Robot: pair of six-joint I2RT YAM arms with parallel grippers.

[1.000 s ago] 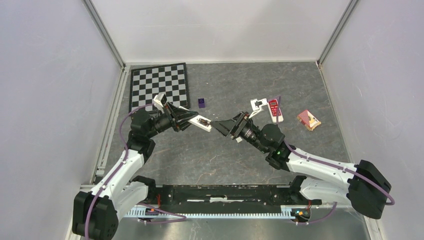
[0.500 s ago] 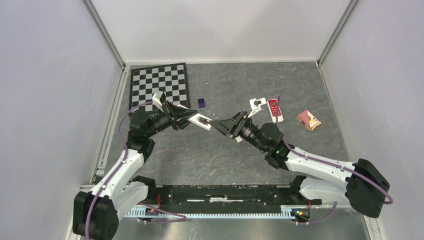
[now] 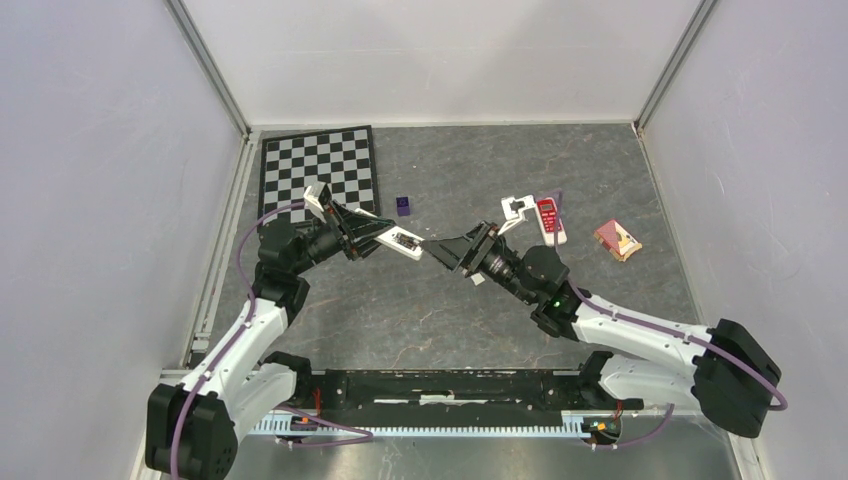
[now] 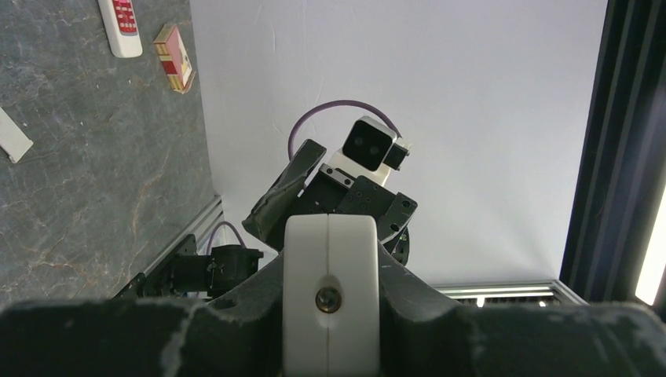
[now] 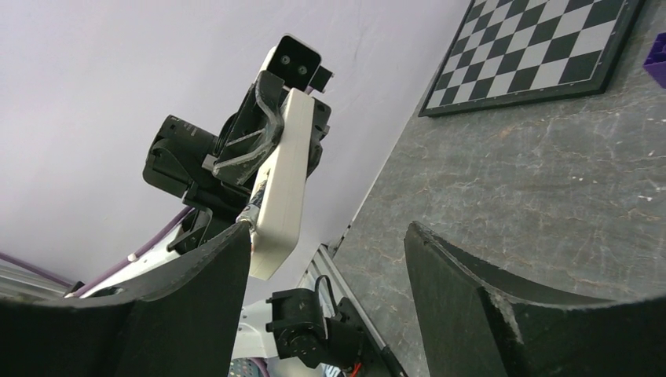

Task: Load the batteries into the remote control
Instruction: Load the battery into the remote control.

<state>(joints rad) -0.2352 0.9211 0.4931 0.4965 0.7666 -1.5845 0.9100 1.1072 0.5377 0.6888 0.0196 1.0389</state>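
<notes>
Remote (image 3: pixel 400 240) sits left of centre in the top view, held off the table in the clamped left gripper (image 3: pixel 372 236), its open bay towards the camera with a dark battery (image 3: pixel 406 240) in it. The right gripper (image 3: pixel 436 247), jaws spread and empty, reaches the remote's free end, touching or nearly so. This looks like seating the battery. It is best done with a light push from one fingertip along the remote's length while the left grip holds firm; a sideways shove could twist the remote loose. I cannot find the second battery.

Left wrist view: the remote (image 4: pixel 330 298) shows end-on at bottom centre, pinched on both sides.

Right wrist view: the remote (image 5: pixel 283 177) slants down from upper left. Its lower end lies just beside the finger (image 5: pixel 188 306) at lower left, not between the jaws, which stand wide apart.
</notes>
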